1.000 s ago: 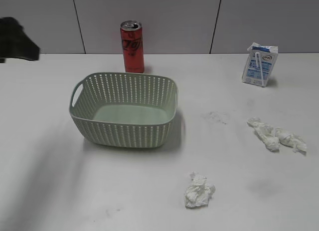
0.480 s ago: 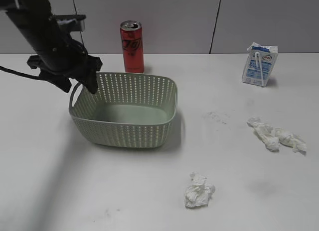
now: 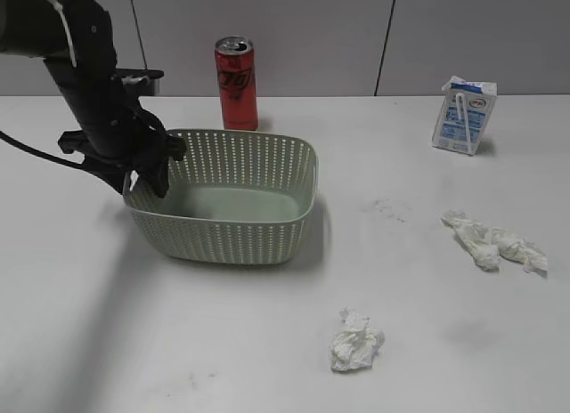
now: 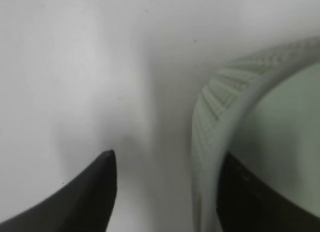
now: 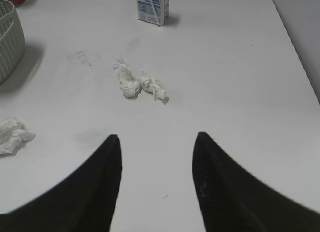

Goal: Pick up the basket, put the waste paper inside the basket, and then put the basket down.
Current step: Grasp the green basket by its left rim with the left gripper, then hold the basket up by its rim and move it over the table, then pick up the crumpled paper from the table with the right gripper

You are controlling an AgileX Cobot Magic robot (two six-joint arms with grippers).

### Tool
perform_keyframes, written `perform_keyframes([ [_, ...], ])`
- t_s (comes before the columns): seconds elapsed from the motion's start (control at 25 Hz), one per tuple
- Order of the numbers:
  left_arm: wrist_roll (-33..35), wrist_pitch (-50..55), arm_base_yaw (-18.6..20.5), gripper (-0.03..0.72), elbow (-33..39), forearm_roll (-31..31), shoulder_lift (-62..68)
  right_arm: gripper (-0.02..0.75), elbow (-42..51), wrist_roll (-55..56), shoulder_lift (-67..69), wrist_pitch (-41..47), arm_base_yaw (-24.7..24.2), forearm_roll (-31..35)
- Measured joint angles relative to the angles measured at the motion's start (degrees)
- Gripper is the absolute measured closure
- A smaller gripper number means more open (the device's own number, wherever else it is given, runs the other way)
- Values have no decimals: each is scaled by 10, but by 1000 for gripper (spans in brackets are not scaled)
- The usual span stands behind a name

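Note:
The pale green basket (image 3: 233, 233) stands left of the table's middle and is empty. My left gripper (image 3: 148, 176) is open and straddles the basket's left wall by the handle. In the left wrist view (image 4: 167, 154) one finger is outside the wall (image 4: 206, 142) and the other inside. One wad of waste paper (image 3: 356, 340) lies in front, and a longer pair of wads (image 3: 492, 243) lies at the right. My right gripper (image 5: 157, 137) is open and empty above the table, with the pair of wads (image 5: 138, 83) ahead and the single wad (image 5: 13, 134) at its left.
A red drink can (image 3: 236, 84) stands just behind the basket. A white-and-blue carton (image 3: 465, 116) stands at the back right, and also shows in the right wrist view (image 5: 153, 6). The table's right edge (image 5: 300, 57) is close to the right arm.
My left arm came in from the far left and dropped onto the basket's left rim. The basket, the paper wads and the right gripper have not moved.

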Motion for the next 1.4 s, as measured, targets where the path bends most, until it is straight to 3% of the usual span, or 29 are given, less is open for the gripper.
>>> perform_keyframes([
  [0.24,-1,17,0,465,0,-16,0,383,0,0,0,-1,0,0],
  [0.52,-3,38,0,685,0,-29,-9,383,0,0,0,-1,0,0],
  [0.92,-34,68,-3,688,32,-59,-152,370,0,4,46,-1,0,1],
  [1.16,-45,29,-6,688,123,-54,-192,140,-23,-1,262,-41,0,35],
  [1.24,-45,15,-6,688,147,-43,-192,138,-40,-35,358,-67,0,58],
  [1.4,-46,-6,-6,688,159,-39,-192,211,-101,-167,555,-103,0,140],
])
